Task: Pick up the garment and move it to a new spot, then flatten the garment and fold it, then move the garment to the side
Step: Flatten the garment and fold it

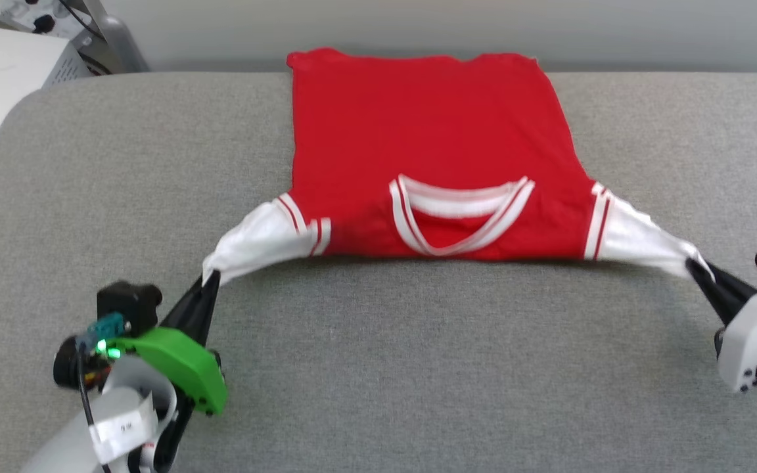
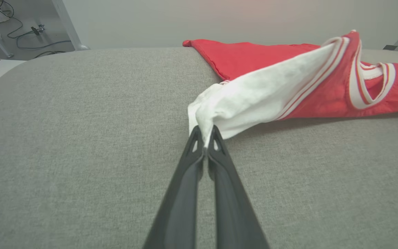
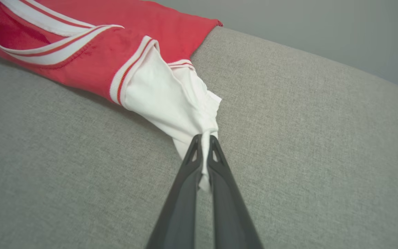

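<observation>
At the far edge of the grey padded table (image 1: 418,368), midway along it, head view: the garment (image 1: 431,131) lies spread out, hem at that edge, striped collar (image 1: 460,213) towards the robot. Each white sleeve (image 1: 257,240) is drawn out towards a near corner. The left gripper (image 1: 211,279) is clamped on one sleeve tip, the right gripper (image 1: 697,266) on the other.

Left wrist view: the left gripper (image 2: 205,135), fingers pressed together, pinches a bunched fold of sleeve (image 2: 254,97) raised off the table (image 2: 81,138). The red body of the garment (image 2: 247,57) rests behind.

Right wrist view: the right gripper (image 3: 204,140) is likewise closed on sleeve (image 3: 164,100) cloth, a tag of which hangs between the fingers above the table (image 3: 306,114).

Handling, as judged: a light, soft, limp knit with no stiffness. It sags between holds and probably drags on the textured cover. Sleeve tips stretch and may slip from so thin a pinch; shoulders or hem corners would likely give surer holds for folding.
</observation>
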